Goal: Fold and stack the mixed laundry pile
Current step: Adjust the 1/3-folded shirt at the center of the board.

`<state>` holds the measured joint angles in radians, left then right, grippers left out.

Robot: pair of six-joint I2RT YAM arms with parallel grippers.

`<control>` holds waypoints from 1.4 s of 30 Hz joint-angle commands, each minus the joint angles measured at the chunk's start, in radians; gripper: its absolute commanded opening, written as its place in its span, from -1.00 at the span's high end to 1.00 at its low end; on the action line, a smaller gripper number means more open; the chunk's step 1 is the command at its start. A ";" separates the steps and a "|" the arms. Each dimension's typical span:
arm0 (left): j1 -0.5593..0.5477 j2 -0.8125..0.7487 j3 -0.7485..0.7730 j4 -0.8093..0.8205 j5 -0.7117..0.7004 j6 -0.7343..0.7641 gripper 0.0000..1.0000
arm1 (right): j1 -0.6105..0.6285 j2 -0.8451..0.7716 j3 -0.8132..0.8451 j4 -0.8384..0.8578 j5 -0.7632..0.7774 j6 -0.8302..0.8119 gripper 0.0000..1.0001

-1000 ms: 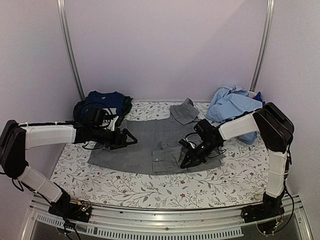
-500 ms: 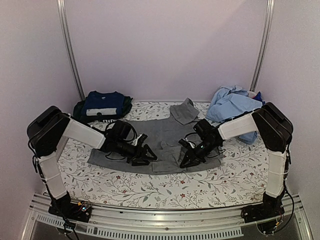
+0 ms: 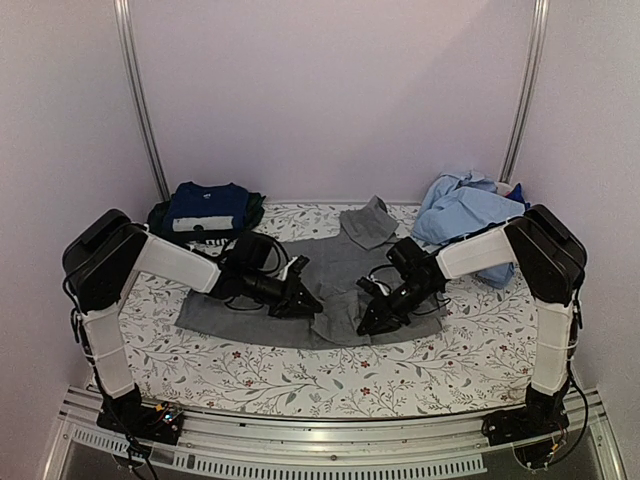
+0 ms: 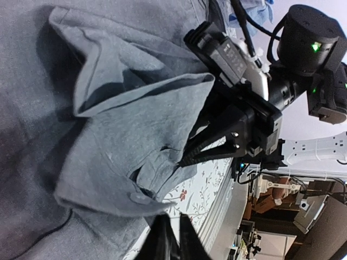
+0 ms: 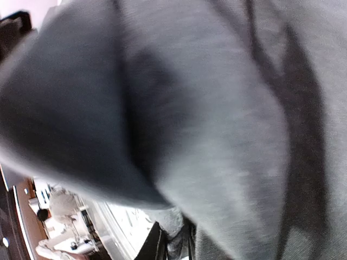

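- soft grey collared shirt (image 3: 332, 262), hem bunched into a rumpled peak
- right tool (image 3: 366, 324) is opening around that fold; left tool (image 3: 309, 304) nearly closed, grip unclear tbh

Grey collared shirt (image 3: 335, 270) spread centrally, hem bunched; navy T-shirts (image 3: 205, 208) stacked far-left, light blue shirts (image 3: 462, 212) heaped far-right.

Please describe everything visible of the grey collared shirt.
The grey collared shirt looks like soft woven cloth, with a collar at the far end and a buttoned flap. It lies spread on the white floral sheet, its near edge bunched into a raised fold. The right gripper is opening around that fold; the left gripper is close beside.
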<state>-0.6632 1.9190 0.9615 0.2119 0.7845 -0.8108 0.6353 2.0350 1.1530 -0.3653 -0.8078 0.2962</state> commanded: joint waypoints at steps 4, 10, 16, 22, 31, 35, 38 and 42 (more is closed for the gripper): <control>0.021 -0.107 0.074 -0.204 -0.038 0.076 1.00 | -0.004 -0.188 0.017 -0.020 0.067 0.008 -0.01; 0.139 -0.220 0.052 -0.448 -0.077 0.164 1.00 | -0.046 -0.396 -0.016 -0.074 0.175 0.009 -0.44; 0.260 -0.266 0.052 -0.646 -0.129 0.302 1.00 | -0.095 -0.411 -0.076 -0.247 0.373 -0.058 -0.47; 0.350 -0.254 0.050 -0.743 -0.215 0.399 1.00 | -0.105 -0.358 -0.146 -0.256 0.420 -0.062 -0.47; 0.441 -0.234 0.042 -0.830 -0.291 0.448 1.00 | -0.109 -0.340 -0.198 -0.268 0.466 -0.072 -0.47; 0.458 -0.255 0.018 -0.839 -0.301 0.452 1.00 | -0.111 -0.335 -0.221 -0.268 0.463 -0.070 -0.46; 0.463 -0.287 -0.006 -0.852 -0.346 0.464 1.00 | -0.111 -0.338 -0.239 -0.267 0.461 -0.068 -0.46; 0.470 -0.370 -0.055 -0.833 -0.385 0.479 1.00 | -0.111 -0.345 -0.265 -0.262 0.452 -0.065 -0.45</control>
<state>-0.2108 1.6428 0.9447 -0.6151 0.4549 -0.3637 0.5289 1.6825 0.9382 -0.6033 -0.3683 0.2348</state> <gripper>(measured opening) 0.004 0.727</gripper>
